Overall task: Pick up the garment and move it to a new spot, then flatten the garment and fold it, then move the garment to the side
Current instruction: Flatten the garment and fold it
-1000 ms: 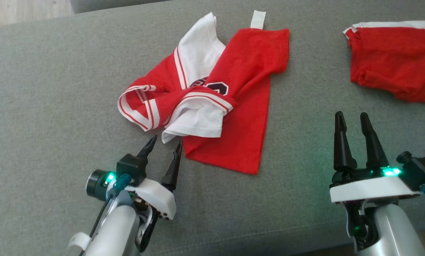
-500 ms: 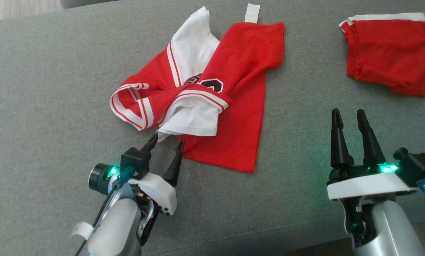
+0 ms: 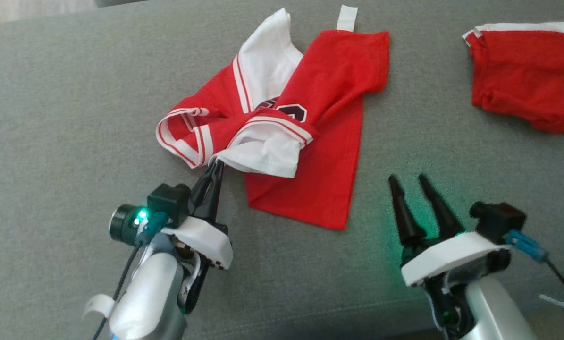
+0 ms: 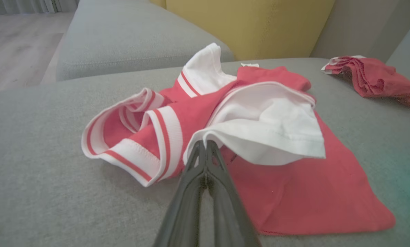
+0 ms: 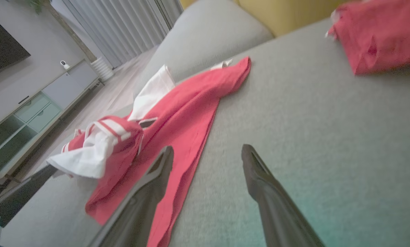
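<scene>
The garment (image 3: 319,141) is seen crumpled mid-cushion: red cloth twisted over white, a striped hem looped open at its left, a flat red panel spread toward the near right. Its near white corner is pinched by the left gripper (image 3: 217,166), whose fingers are pressed fully together on the hem. In the left wrist view the left gripper (image 4: 205,145) is seen biting just the edge of that white layer, while the rest of the garment (image 4: 294,192) lies on the grey sofa cushion (image 3: 74,118). The right gripper (image 3: 408,179) is held spread wide and empty over bare cushion, near the garment's near right corner but not touching it. A second red garment (image 3: 522,71) is lying folded at the far right, well apart.

Risks, as judged:
- The grip is thin, with only the hem edge caught, so the cloth may slip out once weight is taken.
- Only one layer appears held, so the rest may be dragged along twisted and flattening made harder.
- If the white layer is a lining, it may be pulled inside out.
- With a one-point lift the bundle is likely to swing and land bunched.
- If a spot too far right is chosen, it could be laid onto the folded piece.
</scene>
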### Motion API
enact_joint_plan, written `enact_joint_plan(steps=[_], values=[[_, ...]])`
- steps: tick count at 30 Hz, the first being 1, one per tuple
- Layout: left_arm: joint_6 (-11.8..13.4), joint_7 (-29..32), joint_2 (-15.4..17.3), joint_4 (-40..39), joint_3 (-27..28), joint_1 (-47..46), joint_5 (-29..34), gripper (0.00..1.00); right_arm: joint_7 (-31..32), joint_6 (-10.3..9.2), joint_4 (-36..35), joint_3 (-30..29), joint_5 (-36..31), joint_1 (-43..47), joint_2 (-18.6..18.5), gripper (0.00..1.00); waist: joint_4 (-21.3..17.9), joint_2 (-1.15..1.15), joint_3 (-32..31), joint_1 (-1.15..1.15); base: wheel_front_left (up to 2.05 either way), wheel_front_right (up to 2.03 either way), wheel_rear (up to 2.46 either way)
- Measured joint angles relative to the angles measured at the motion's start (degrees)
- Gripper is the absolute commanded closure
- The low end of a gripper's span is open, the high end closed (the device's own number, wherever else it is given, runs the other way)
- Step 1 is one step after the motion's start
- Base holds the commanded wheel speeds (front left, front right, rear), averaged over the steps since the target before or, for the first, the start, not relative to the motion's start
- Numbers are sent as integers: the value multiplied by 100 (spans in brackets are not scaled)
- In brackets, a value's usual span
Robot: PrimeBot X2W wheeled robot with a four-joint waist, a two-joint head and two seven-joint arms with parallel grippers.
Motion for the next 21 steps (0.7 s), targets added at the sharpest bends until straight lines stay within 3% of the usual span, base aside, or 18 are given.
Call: enact_joint_plan(steps=[12, 21], values=[[248, -1, 0, -1282, 533, 376, 271, 100, 1468, 0, 390, 463, 636, 244, -1, 0, 216, 0, -189, 0, 0, 0, 0], [253, -1, 1, -1706, 653, 489, 345, 100, 1756, 0, 446, 558, 702, 246, -1, 0, 314, 0, -209, 0, 0, 0, 0]])
